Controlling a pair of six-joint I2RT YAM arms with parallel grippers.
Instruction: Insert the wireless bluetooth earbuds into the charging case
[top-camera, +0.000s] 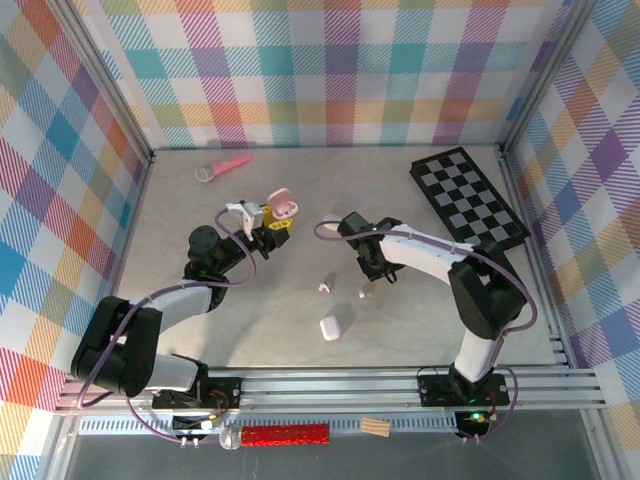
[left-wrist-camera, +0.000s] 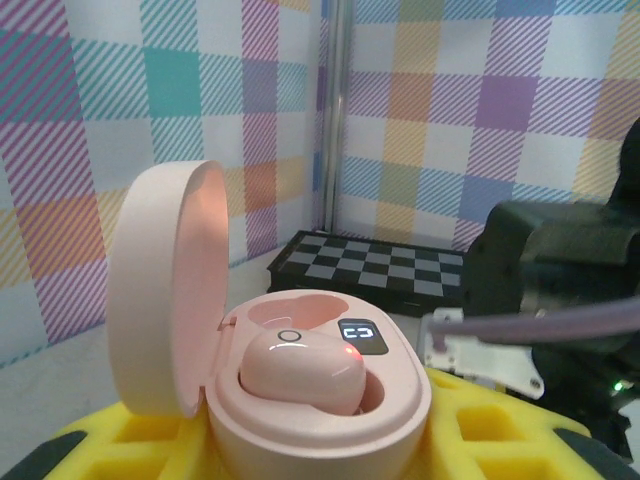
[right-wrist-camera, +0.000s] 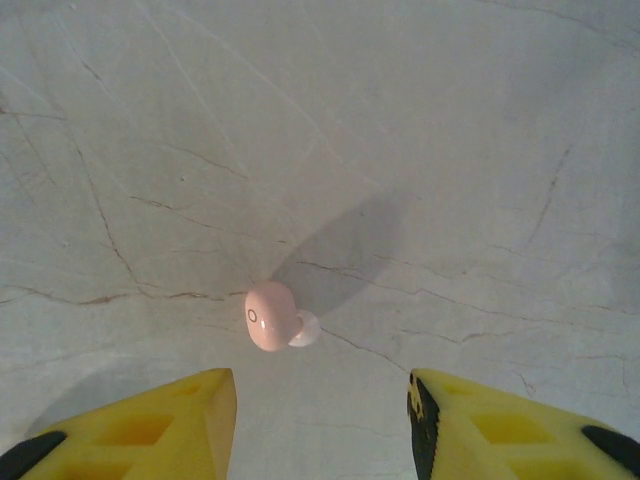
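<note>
Lab cell: plaid walls (top-camera: 350, 70), aluminium frame (top-camera: 400, 381).

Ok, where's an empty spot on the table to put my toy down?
The widest bare patch is at the back, between the pink-handled toy and the checkerboard. The middle is crowded: loose earbuds, the white case, the left gripper holding the pink case, and the right gripper.

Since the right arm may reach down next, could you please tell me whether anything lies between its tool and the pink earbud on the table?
Nothing visible does. The pink earbud lies alone on the table ahead of the right tool, whose jaws stand open towards it. The left tool holds the open pink charging case.
</note>
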